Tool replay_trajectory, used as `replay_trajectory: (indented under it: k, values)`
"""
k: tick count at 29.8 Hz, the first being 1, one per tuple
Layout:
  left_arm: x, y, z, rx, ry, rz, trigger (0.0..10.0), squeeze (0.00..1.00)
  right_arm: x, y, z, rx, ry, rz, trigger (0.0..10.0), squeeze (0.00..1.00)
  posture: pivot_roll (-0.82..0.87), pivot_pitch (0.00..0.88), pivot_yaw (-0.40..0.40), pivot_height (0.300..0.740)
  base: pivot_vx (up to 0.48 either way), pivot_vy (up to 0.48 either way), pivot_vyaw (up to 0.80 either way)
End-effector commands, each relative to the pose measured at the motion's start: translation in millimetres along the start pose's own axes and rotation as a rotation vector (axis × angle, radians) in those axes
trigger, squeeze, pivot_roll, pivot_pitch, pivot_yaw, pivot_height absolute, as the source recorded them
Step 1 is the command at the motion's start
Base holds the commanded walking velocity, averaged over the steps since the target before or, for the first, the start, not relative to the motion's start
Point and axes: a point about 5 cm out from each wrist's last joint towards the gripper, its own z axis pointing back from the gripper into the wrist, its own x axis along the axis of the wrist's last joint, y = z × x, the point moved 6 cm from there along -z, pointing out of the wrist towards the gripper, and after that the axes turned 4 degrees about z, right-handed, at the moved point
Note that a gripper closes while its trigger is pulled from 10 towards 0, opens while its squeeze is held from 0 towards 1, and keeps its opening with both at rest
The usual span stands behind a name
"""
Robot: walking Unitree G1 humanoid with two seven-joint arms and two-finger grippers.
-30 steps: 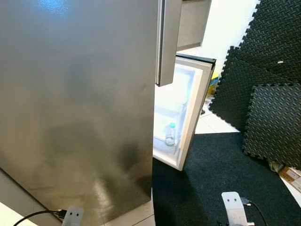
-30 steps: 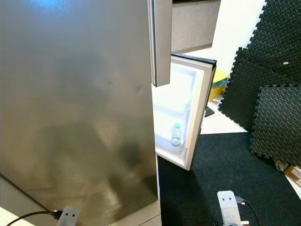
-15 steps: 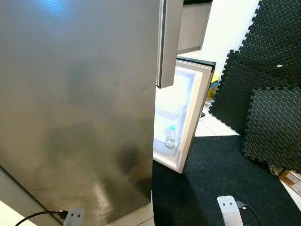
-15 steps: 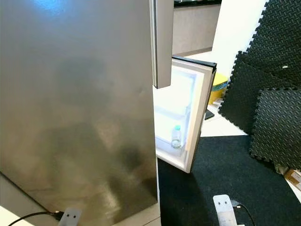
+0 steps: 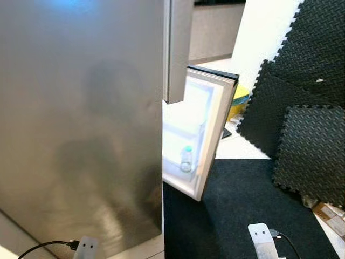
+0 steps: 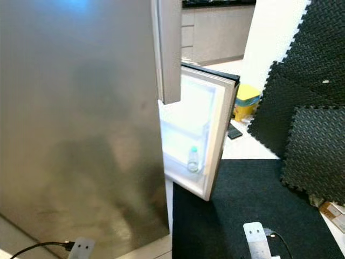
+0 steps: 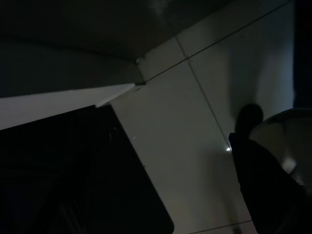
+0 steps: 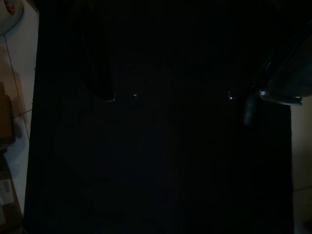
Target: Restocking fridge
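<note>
Since a second ago our head camera has swung, so the whole scene sits further left in the picture; the things themselves have not moved, and both arms hang as low as before.

At far left a black cable runs along the pale floor to our left arm, whose silver wrist plate pokes up at the bottom edge; its gripper is out of sight, and the dark left wrist view gives us floor tiles and a mat edge, so we cannot tell whether its fingers are parted or closed.

Next comes the broad steel side of the fridge, then the edge of its upper door, then the lower fridge door standing open with its white lining lit; one water bottle stands upright in the bottom door shelf, and the shelves above it look bare.

Right of that lies the black floor mat, with foam tiles leaning by the wall, a yellow bin behind the door, and our right arm low at the bottom edge; the right wrist view is almost black, so that gripper's state we cannot tell either.

We judge the restocking barely begun: the door is open and one bottle is in; we seem to carry nothing, so the next item must be fetched.
</note>
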Motion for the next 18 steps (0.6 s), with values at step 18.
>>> replay_trajectory:
  k: [18]
  values:
    - [-7.9, -3.1, 0.6, -0.01, 0.027, -0.002, 10.0, 0.0, -4.7, 4.4, 0.6, 0.013, 0.014, -0.007, 10.0, 0.0, 0.08, 0.0, 0.012, 0.74, 0.0, -0.413, 0.0]
